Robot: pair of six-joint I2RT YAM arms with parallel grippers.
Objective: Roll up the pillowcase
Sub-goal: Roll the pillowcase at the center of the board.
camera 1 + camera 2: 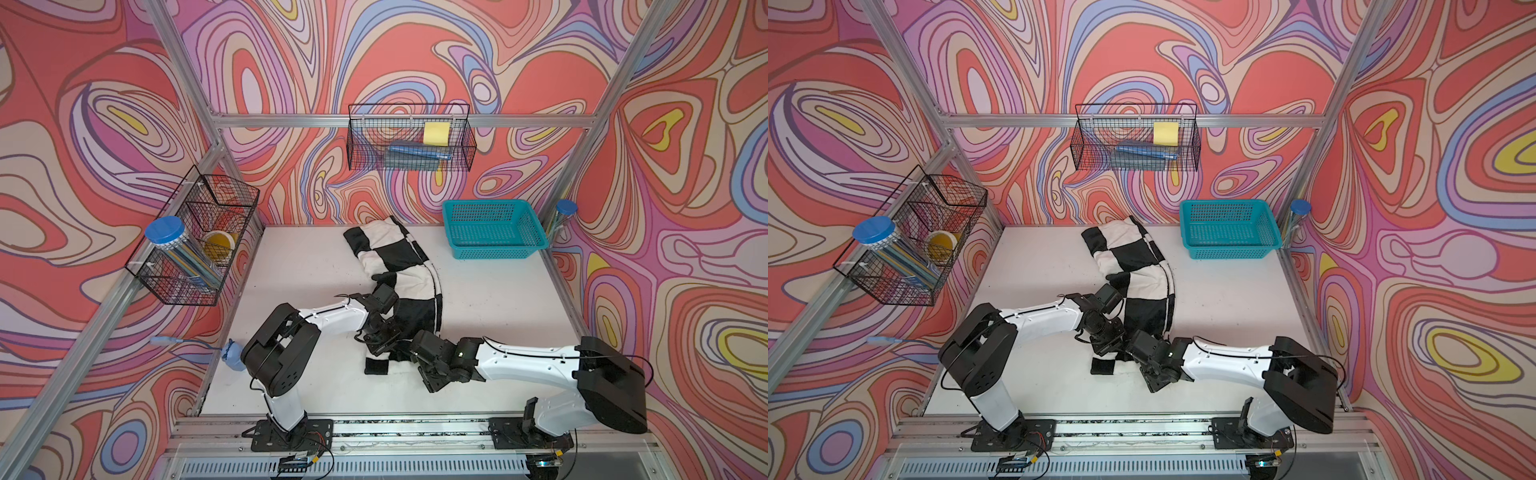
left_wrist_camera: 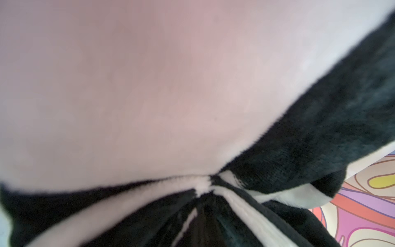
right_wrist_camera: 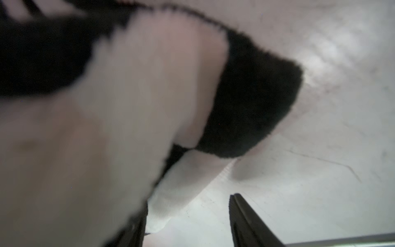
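Soft black-and-white pillowcase (image 2: 299, 119) fabric fills the left wrist view. Its folds gather to one point where the left gripper (image 1: 376, 337) is pinched tight on it. The right gripper (image 3: 190, 201), just beside the left one at the same near end, has its jaws spread. Cloth drapes over one jaw, and the other finger (image 3: 245, 220) is clear above bare table (image 1: 299, 270). From the grippers the pillowcase runs away as a long, loosely bunched strip, curving slightly, with its far end near the back wall. A black corner flap lies flat on the near side of the grippers. The teal basket (image 1: 494, 249) sits far ahead, outboard of the right gripper and apart from the strip's edge. Open table lies along both long edges.
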